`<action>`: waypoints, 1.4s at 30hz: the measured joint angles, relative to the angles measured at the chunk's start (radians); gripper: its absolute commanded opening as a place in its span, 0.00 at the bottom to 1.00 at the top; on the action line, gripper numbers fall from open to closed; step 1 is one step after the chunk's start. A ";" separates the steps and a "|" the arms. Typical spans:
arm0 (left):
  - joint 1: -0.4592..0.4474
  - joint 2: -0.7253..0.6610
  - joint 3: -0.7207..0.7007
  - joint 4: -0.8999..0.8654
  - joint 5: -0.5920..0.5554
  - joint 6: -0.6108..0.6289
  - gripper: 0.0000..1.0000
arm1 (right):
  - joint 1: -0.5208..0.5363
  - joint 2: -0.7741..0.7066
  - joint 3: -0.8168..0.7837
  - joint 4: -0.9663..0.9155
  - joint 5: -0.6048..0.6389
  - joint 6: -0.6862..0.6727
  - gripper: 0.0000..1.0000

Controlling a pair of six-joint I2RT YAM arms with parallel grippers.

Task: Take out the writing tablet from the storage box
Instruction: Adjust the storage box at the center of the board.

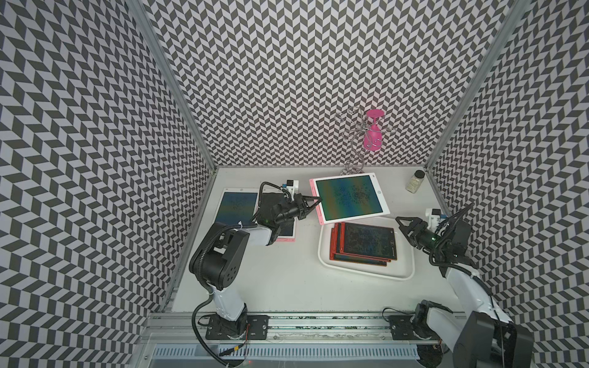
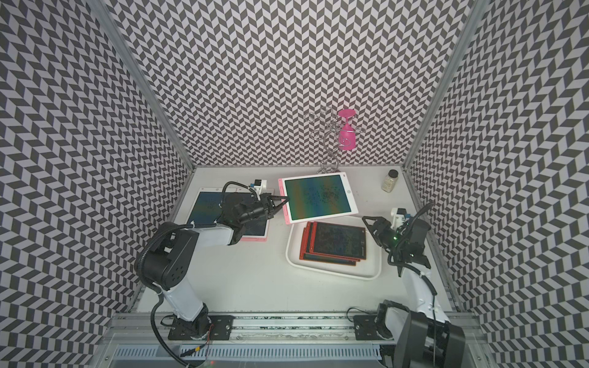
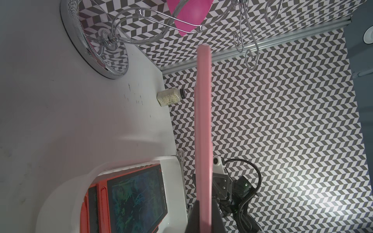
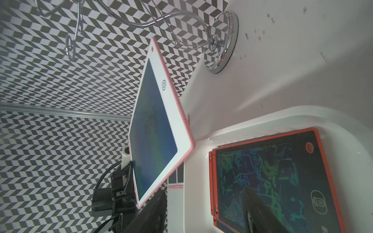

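The writing tablet (image 1: pixel 350 197) is held pinched in the left gripper (image 1: pixel 318 201), seemingly clear of the storage box (image 1: pixel 402 255), for removal.

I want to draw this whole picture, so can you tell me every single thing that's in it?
held tablet: one, white front and pink back, tilted in the air by the tray's far side
flat tablets: two, white and pink, side by side on the table under the left arm
red tablets: a stack, count unclear, red frames and dark screens, in the tray
tray: one, white, on the table near the right arm
rack: one, silver wire, back of the table
glass: one, pink, hanging upside down on the rack
jar: one, clear with a black lid, back right corner
table: one, white
walls: black-and-white zigzags, three sides
left hand: black, shut on the held tablet's edge
right hand: black, open, empty, beside the tray
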 measured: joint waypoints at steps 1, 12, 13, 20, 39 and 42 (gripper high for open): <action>-0.003 0.000 0.000 0.003 -0.012 -0.003 0.00 | 0.000 -0.015 -0.016 0.018 -0.004 0.014 0.60; -0.052 -0.029 -0.046 -0.005 -0.145 -0.003 0.00 | 0.032 -0.120 -0.171 0.229 -0.033 0.225 0.63; -0.059 -0.038 -0.053 -0.008 -0.162 -0.003 0.00 | 0.037 -0.129 -0.175 0.245 -0.033 0.245 0.62; -0.103 -0.096 -0.080 -0.017 -0.262 -0.004 0.00 | 0.061 -0.165 -0.190 0.341 -0.025 0.348 0.62; -0.117 -0.118 -0.095 -0.039 -0.330 -0.003 0.00 | 0.233 -0.070 -0.175 0.480 0.056 0.454 0.60; -0.121 -0.118 -0.095 -0.039 -0.332 -0.004 0.00 | 0.275 -0.039 -0.161 0.492 0.080 0.457 0.59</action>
